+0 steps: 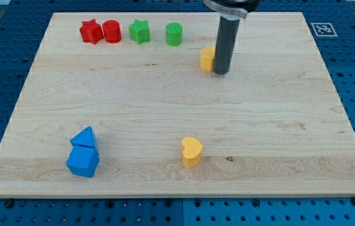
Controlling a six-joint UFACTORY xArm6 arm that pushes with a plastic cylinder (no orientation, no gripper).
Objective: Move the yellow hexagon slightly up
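Note:
The yellow hexagon (207, 58) lies near the board's top, right of centre, partly hidden by my rod. My tip (221, 71) rests on the board right against the hexagon's right side, slightly below it. A yellow heart-shaped block (191, 151) lies low on the board near the middle, far below my tip.
A red star (91, 31) and a red cylinder (111, 31) sit side by side at the top left. A green star (139, 31) and a green cylinder (174, 34) stand to their right. Two blue blocks (84, 153) touch at the bottom left. The wooden board (290, 125) lies on a blue pegboard.

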